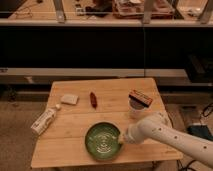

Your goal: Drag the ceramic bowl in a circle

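The ceramic bowl (pixel 103 141) is a wide, shallow green dish with a paler patterned inside, sitting near the front edge of the wooden table (pixel 75 120), a little right of centre. My gripper (pixel 121 138) comes in from the right at the end of a white arm (pixel 165 136) and is shut on the bowl's right rim.
A small white packet (pixel 69 99) and a dark red stick-shaped item (pixel 93 99) lie toward the back of the table. A white bottle (pixel 43 121) lies at the left edge. A white cup (pixel 136 111) with a brown box (pixel 140 98) on it stands at the right. Dark shelving runs behind.
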Motion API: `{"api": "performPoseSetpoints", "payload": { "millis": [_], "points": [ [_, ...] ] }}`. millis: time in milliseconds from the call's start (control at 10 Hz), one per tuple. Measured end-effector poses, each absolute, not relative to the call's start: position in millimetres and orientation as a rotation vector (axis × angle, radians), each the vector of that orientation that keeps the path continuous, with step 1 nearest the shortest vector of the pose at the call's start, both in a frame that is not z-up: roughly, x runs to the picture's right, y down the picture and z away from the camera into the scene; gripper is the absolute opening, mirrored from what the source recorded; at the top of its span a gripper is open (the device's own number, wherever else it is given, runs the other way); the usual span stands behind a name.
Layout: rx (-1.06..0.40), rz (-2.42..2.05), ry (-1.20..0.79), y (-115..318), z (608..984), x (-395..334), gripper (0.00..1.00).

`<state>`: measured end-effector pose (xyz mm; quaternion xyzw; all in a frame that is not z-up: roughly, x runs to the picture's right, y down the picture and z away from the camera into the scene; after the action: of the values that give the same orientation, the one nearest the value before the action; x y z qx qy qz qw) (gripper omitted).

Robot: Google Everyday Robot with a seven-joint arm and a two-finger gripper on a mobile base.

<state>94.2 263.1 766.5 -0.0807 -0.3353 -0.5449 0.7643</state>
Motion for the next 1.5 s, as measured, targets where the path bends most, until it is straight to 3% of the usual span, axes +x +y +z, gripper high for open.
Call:
{"api": "performPoseSetpoints", "payload": {
  "millis": [1100,1500],
  "points": [
    [-0.119,-1.216,-0.728,149,793,31,0.00],
    [-0.137,-1.369,-0.781,149,796,-35,0.00]
  ]
}}
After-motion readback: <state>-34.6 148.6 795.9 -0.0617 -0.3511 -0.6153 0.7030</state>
